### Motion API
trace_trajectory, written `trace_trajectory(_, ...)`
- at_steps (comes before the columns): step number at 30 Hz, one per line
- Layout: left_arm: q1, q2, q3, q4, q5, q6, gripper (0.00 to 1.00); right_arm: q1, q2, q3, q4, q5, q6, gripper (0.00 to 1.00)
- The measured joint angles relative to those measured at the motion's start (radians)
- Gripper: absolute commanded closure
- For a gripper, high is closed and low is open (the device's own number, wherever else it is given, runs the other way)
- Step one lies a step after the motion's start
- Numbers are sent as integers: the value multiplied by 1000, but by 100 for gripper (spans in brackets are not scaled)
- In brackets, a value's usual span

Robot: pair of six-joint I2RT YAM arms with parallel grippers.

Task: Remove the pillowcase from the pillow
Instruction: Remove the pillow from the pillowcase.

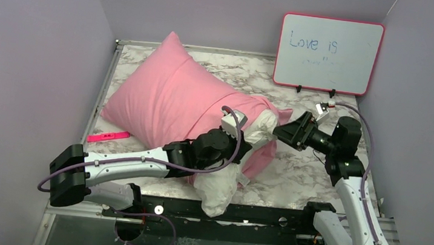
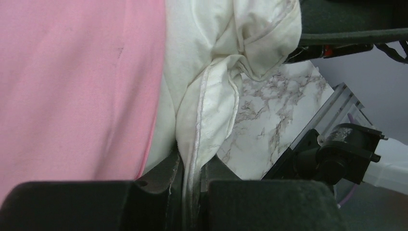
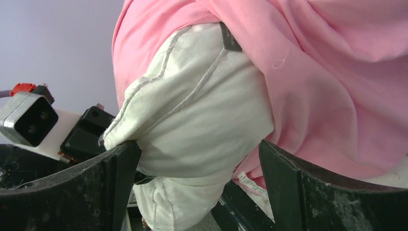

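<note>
The pink pillowcase (image 1: 174, 103) covers most of the white pillow (image 1: 218, 191), whose bare end sticks out at the near right and hangs over the table's front edge. My left gripper (image 1: 248, 143) is shut on the pillow's piped seam; in the left wrist view the gripper (image 2: 192, 168) pinches that seam, with the pillow (image 2: 211, 72) above it and the pillowcase (image 2: 72, 86) to the left. My right gripper (image 1: 279, 132) is open, its fingers on either side of a pillow corner. In the right wrist view the gripper (image 3: 199, 149) spans the pillow (image 3: 192, 110) beside the pillowcase (image 3: 327, 72).
A whiteboard (image 1: 328, 54) reading "Love is" stands at the back right. A pink strip (image 1: 108, 136) lies on the marble table (image 1: 313, 169) near the left edge. Purple walls close in on three sides. The black base rail (image 1: 277, 217) runs along the front.
</note>
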Motion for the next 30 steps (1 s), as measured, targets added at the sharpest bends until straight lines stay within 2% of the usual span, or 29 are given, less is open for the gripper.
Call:
trace_trajectory(10,62,0,-1,-13,-25,-76,100,1,-37,55,-10,-36,0,0)
trace_trajectory(15,74,1,-6,4,-14,-80,100,2,-44,78,-64,-3,0,0)
trace_trajectory(25,92,71,-20,91,145,11,100,46,199,-13,82,-47,84,0)
trace_trajectory(27,92,94,-14,97,180,26,100,77,231,-11,123,-38,86,6)
trace_trajectory(30,95,119,-1,106,224,43,100,101,304,-11,203,-35,95,24)
